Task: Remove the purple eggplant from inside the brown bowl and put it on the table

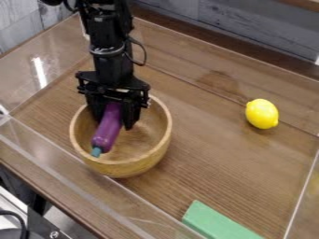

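The purple eggplant point(108, 129) lies tilted inside the brown bowl point(145, 157), its bluish-green stem tip low at the bowl's left side. My black gripper point(115, 112) points straight down into the bowl and is shut on the eggplant's upper end, with a finger on either side of it. The bowl stands on the dark wood-grain table point(218, 163), left of the middle. The eggplant's lower end rests in the bowl, or very close to its inner wall.
A yellow lemon point(260, 114) sits on the table at the right. A flat green block point(232, 223) lies near the front edge. Clear acrylic walls point(25, 140) fence the tabletop on all sides.
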